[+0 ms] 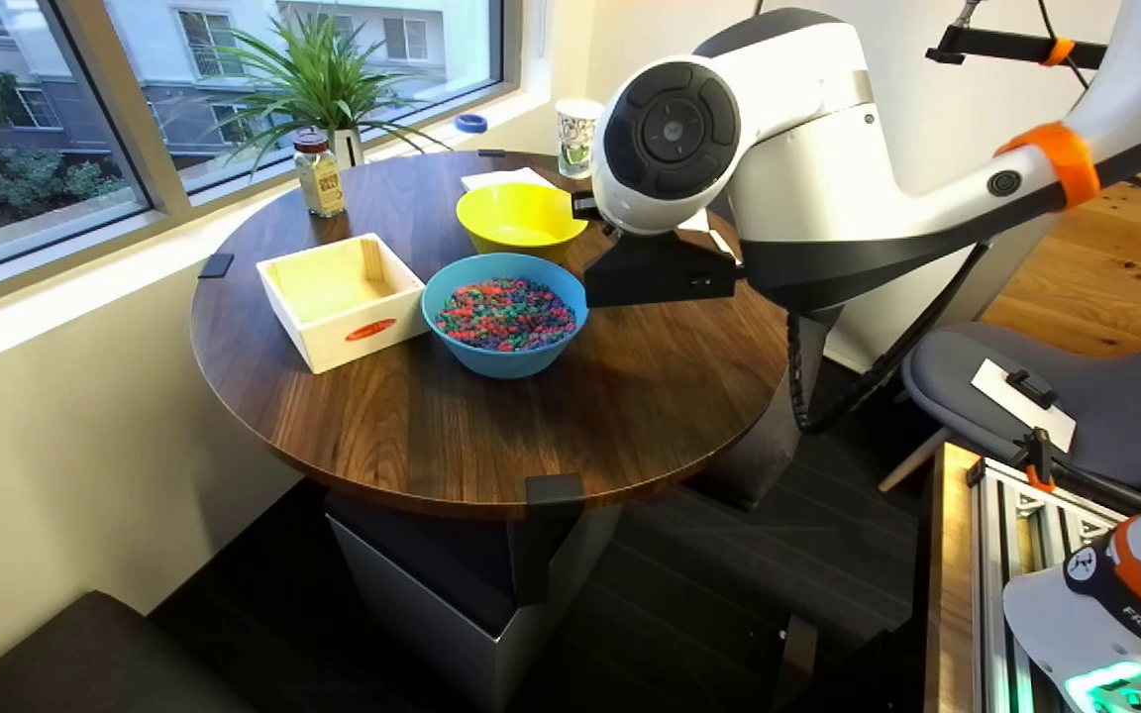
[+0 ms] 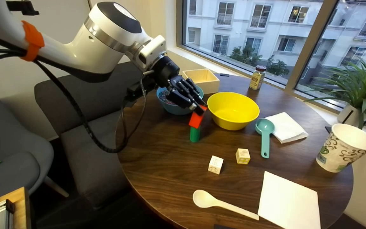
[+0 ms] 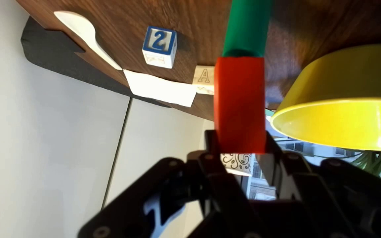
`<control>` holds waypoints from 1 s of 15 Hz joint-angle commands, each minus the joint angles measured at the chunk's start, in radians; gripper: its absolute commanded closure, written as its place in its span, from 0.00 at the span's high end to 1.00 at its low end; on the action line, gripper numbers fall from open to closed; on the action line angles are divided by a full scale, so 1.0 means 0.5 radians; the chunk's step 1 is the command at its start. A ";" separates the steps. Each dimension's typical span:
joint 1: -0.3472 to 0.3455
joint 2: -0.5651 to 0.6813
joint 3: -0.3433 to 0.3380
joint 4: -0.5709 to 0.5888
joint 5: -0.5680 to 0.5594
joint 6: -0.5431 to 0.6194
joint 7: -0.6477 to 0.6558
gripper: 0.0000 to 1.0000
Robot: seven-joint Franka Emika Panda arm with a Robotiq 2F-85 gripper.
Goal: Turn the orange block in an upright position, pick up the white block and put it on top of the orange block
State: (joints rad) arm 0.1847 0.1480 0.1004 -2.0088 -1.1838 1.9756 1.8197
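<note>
Orange block [image 3: 240, 104], oblong, vivid red-orange, tilted

Round dark-brown wooden tabletop [image 2: 157, 168] in an exterior view. Far, left to right: blue bowl [image 2: 173, 109], pale wooden box [image 2: 210, 86], yellow bowl [image 2: 232, 124]. Centre: upright green cylinder [image 2: 194, 134], small white block [image 2: 215, 164], cream cube [image 2: 243, 156]. Right: patterned paper cup [image 2: 343, 149]. Near: pale spoon [image 2: 221, 203], flat white square [image 2: 290, 202].

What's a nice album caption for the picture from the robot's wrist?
A black gripper pinches a red-orange block, a green cylinder at its far end and a yellow bowl to one side.
</note>
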 commanded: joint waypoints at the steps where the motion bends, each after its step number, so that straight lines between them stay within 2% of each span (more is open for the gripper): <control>1: -0.017 0.006 0.021 -0.032 -0.047 0.021 0.049 0.16; 15: -0.019 0.005 0.020 -0.035 -0.062 0.028 0.048 0.29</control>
State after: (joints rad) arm 0.1846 0.1487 0.1005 -2.0110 -1.1899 1.9756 1.8197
